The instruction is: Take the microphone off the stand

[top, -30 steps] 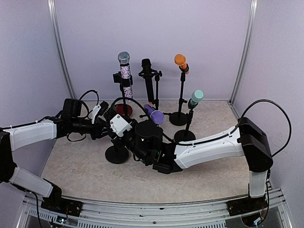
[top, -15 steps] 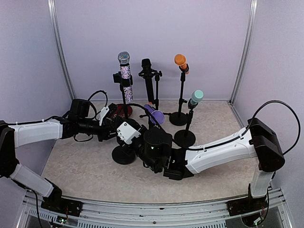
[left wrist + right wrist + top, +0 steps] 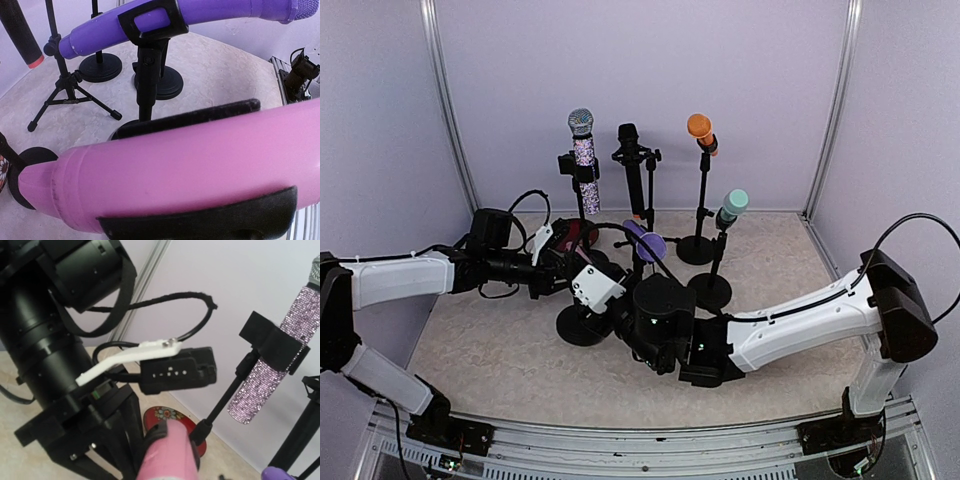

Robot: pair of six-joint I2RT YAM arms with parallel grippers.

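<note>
A pink microphone [image 3: 165, 170] lies across the left wrist view. My left gripper [image 3: 195, 167] is shut on its body, one black finger [image 3: 200, 112] above and one below. In the right wrist view the same pink microphone [image 3: 167, 460] points away, and my right gripper [image 3: 172, 446] is shut on it, facing the left arm's wrist [image 3: 65, 365]. From above the two grippers meet over a black round stand base [image 3: 582, 326], and the microphone is mostly hidden under them. No clip shows on the visible pink body. I cannot tell whether the microphone still touches its stand.
A purple microphone [image 3: 190, 12] sits clipped on a stand [image 3: 146, 75] just behind. Farther back stand a glitter microphone [image 3: 582, 140] on a red base [image 3: 170, 416], a black microphone [image 3: 632, 160] on a tripod, an orange one [image 3: 700, 130] and a teal one [image 3: 730, 208]. Walls enclose three sides.
The right arm has drawn back to the right and toward the near edge. The left arm has stretched rightward with it, and the black base has shifted slightly right. Both grips are unchanged.
</note>
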